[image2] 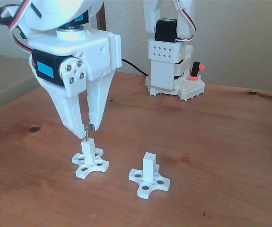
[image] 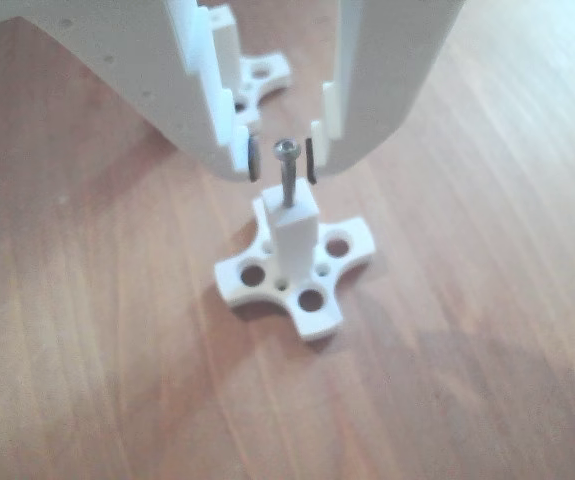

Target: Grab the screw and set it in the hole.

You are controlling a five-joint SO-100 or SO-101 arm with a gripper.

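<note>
Fixed view shows the gripper (image2: 87,126) above the left post (image2: 87,149). The screw (image: 287,178) stands upright with its tip in the hole, head between the parted pads, apparently untouched. Step: grasp. Next move calls for gripping the screw head and lifting it straight up.

The screw (image: 287,175) stands upright with its lower end in the hole (image: 289,208) at the top of the square white post (image: 294,240), its round head raised above the post. The claw (image: 283,160) hangs just over it, its two dark-tipped fingers (image: 255,158) flanking the head with a narrow gap on each side. The post rises from a cross-shaped base (image: 297,270) on the wooden desk (image: 117,350). A second white base (image: 262,72) lies farther back, partly hidden behind the claw.
</note>
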